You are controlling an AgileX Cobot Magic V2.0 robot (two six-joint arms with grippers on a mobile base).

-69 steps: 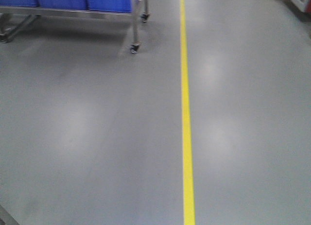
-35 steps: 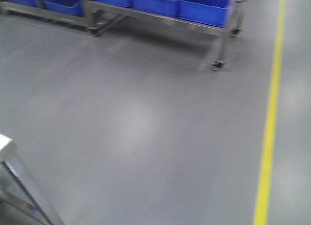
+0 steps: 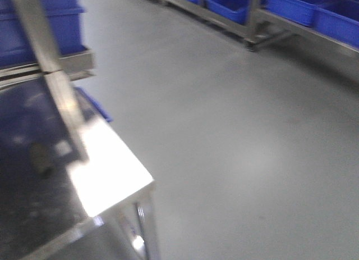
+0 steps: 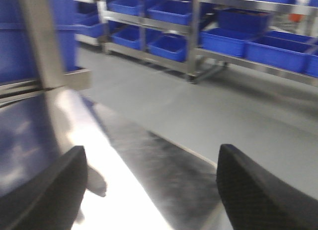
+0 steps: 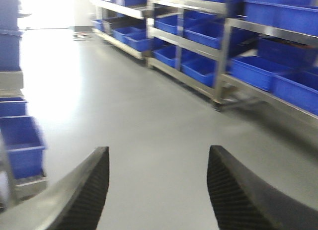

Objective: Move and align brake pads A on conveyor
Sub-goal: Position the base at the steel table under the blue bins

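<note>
A dark brake pad A lies on the steel desk, but the conveyor does not appear in any of the 3 views, so its location cannot be established from here.

The landmark is the shiny steel desk [image 3: 106, 159], whose corner fills the lower left of the front view.

- **Left:** the left hand [image 4: 151, 163] has its 2 fingers spread wide with nothing between them, and it hangs over the desk top near its edge.
- **Right:** the right hand [image 5: 158, 158] is likewise apart and empty. It is off the desk, over the grey floor [image 3: 241, 142].
- **Surroundings:** steel racks [image 5: 223, 56] of blue bins [image 5: 198, 66] stand well apart from the desk, across the floor.

Judgement: both hands are carried spread and forward because no pick is yet under way. The task has not begun, and the belt must first be brought into view. All 3 views are blurred, so fine detail is unreliable.
</note>
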